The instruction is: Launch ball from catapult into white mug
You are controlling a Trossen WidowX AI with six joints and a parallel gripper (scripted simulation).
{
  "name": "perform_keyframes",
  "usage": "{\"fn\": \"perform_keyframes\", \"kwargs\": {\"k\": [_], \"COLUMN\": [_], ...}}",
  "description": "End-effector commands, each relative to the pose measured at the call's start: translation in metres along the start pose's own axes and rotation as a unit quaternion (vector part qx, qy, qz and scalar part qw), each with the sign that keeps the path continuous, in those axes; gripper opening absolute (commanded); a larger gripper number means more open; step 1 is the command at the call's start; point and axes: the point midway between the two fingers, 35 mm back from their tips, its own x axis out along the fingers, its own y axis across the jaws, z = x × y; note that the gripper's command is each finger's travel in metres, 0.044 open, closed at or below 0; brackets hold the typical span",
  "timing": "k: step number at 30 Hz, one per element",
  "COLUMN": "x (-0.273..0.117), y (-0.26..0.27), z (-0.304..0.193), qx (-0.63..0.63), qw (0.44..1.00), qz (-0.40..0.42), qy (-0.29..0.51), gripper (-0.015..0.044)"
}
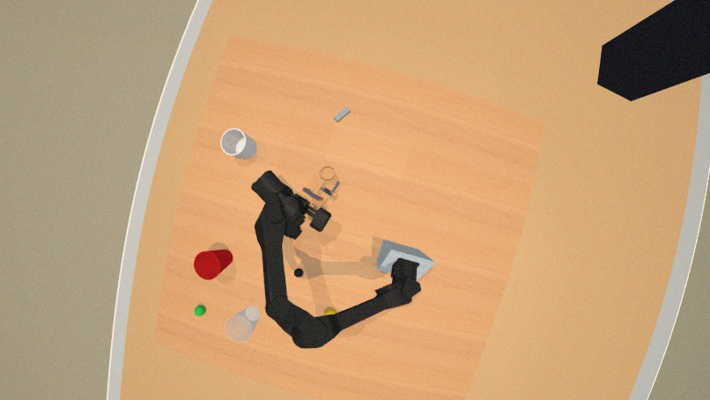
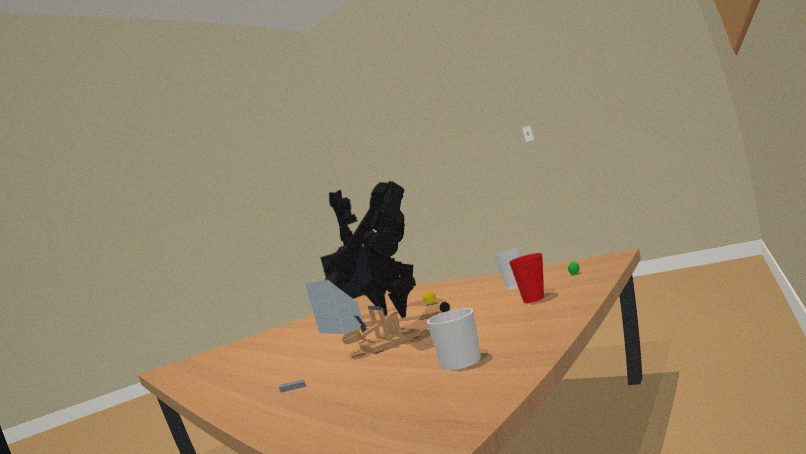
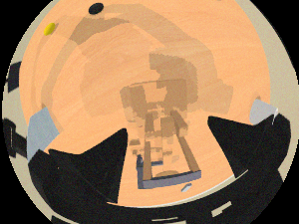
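The tan wooden catapult (image 2: 389, 344) (image 3: 187, 149) stands on the table with dark blue bars; its round cup (image 1: 327, 166) (image 2: 351, 337) looks empty. The white mug (image 1: 249, 148) (image 2: 455, 341) stands upright to the upper left of the catapult in the top view; it shows at the right of the wrist view (image 3: 260, 112). A black ball (image 1: 298, 272) (image 2: 445, 306) (image 3: 96, 8), a yellow ball (image 1: 330, 312) (image 2: 429, 297) (image 3: 49, 29) and a green ball (image 1: 199, 310) (image 2: 573, 267) lie on the table. My gripper (image 2: 394, 313) (image 3: 167, 123) is open and empty, just above the catapult.
A red cup (image 1: 207, 264) (image 2: 529, 279) and a translucent cup (image 1: 239, 329) (image 2: 505, 269) stand near the green ball. A pale blue block (image 1: 386, 254) (image 2: 332, 309) (image 3: 41, 132) is beside the arm's base. A small grey bar (image 1: 342, 114) (image 2: 292, 385) (image 3: 186, 187) lies beyond the catapult.
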Motion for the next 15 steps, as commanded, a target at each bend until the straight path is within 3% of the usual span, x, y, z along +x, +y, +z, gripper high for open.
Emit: {"fn": "perform_keyframes", "kwargs": {"k": [1, 15], "x": [0.01, 0.032], "y": [0.002, 0.003], "z": [0.0, 0.0], "qx": [0.005, 0.005], "qw": [1.0, 1.0], "qz": [0.004, 0.004], "qy": [-0.002, -0.003], "gripper": [0.044, 0.044]}}
